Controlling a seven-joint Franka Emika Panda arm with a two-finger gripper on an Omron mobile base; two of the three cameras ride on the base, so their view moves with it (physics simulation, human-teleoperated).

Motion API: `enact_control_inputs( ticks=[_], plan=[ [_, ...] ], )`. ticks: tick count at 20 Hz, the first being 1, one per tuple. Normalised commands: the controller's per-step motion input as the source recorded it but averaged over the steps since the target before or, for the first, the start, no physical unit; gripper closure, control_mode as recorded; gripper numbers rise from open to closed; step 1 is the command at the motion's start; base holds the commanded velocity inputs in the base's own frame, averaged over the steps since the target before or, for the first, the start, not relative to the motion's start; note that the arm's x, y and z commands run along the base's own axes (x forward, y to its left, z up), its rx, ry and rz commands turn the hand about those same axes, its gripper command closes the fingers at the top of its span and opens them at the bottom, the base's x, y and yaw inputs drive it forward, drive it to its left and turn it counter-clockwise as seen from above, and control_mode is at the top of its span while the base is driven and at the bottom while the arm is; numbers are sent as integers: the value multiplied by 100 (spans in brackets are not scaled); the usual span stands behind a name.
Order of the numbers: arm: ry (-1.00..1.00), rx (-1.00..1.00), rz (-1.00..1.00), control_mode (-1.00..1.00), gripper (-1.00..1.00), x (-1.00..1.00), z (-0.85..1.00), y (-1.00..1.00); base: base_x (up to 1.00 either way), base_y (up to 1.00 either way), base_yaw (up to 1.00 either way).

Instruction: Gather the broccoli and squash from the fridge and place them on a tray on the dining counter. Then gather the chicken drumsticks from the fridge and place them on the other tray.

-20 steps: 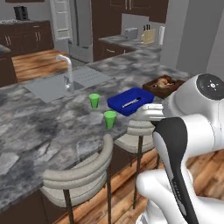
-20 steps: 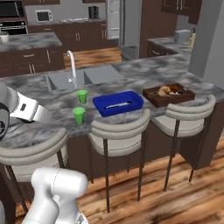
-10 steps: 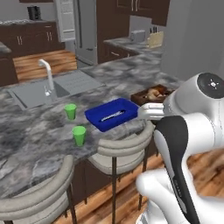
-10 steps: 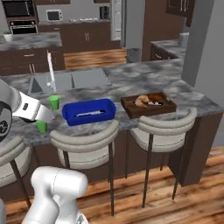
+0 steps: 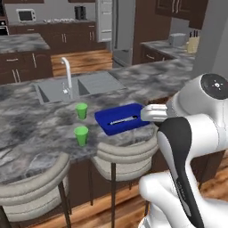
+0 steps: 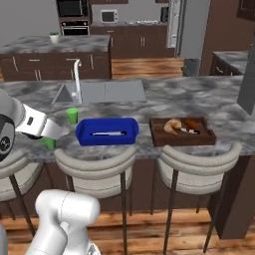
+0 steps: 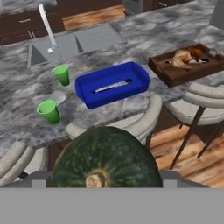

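we carry a dark green squash (image 7: 103, 157) between the gripper (image 7: 104, 177) fingers, which stand wide apart and clamped on its round sides; it sits so close to the hand camera because it is held right at the tips, stem end toward us. the squash hangs off the near edge of the counter (image 6: 209, 107), above the stools (image 7: 131, 122), so it is not yet over the blue tray (image 7: 113, 84). that tray lies near the counter's front edge, which we judge makes it easy to reach from this side; a thin pale thing lies in it, too small to name. the wooden tray (image 6: 182, 131) sits just beside it toward the right end and already holds tan meat pieces (image 6: 174, 125). two green cups (image 5: 81, 123) stand on the tray's other side, one nearer the sink (image 5: 78, 86) and one nearer the counter's front edge, so we judge the approach should keep clear of them.
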Motion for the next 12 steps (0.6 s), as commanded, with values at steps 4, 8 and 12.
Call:
enact_control_inputs(
  ticks=[4, 8, 12],
  plan=[
    [0, 0, 0, 100, 100, 0, 0, 0, 42, -47, 40],
    [0, 0, 0, 100, 100, 0, 0, 0, 61, -56, 35],
    [0, 0, 0, 100, 100, 0, 0, 0, 76, -55, 32]
  ],
)
